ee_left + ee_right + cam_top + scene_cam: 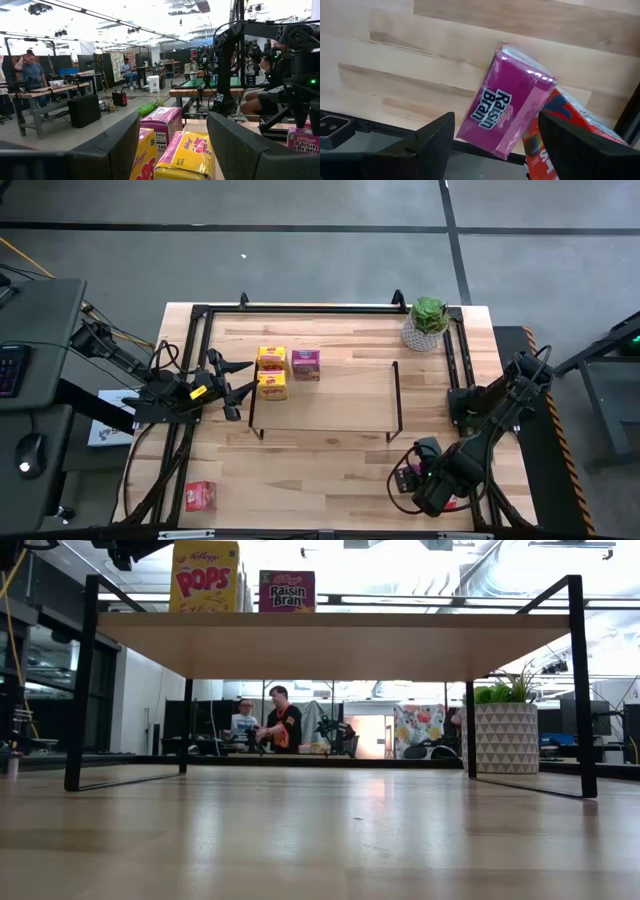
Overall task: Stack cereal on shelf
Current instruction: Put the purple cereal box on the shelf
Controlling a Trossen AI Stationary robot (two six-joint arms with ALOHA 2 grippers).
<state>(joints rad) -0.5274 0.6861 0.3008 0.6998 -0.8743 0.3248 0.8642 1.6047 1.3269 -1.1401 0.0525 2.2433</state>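
The left gripper (237, 383) is hovering partly open at the shelf's (340, 395) left end, holding nothing — 3 boxes (272, 357) are sitting there. The right gripper (495, 145) is gaping empty over a pink box (507, 117) at the desk's (330, 465) right front corner.

On the pale wood shelf (340, 395) with black wire legs, two yellow cereal boxes (272, 372) with red lettering sit at nine o'clock of a magenta box (306, 364). A red box (200, 496) lies at the worktop's (330, 460) seven o'clock corner. The green plant (428, 315) at one o'clock has a white pot with a grey triangle pattern.
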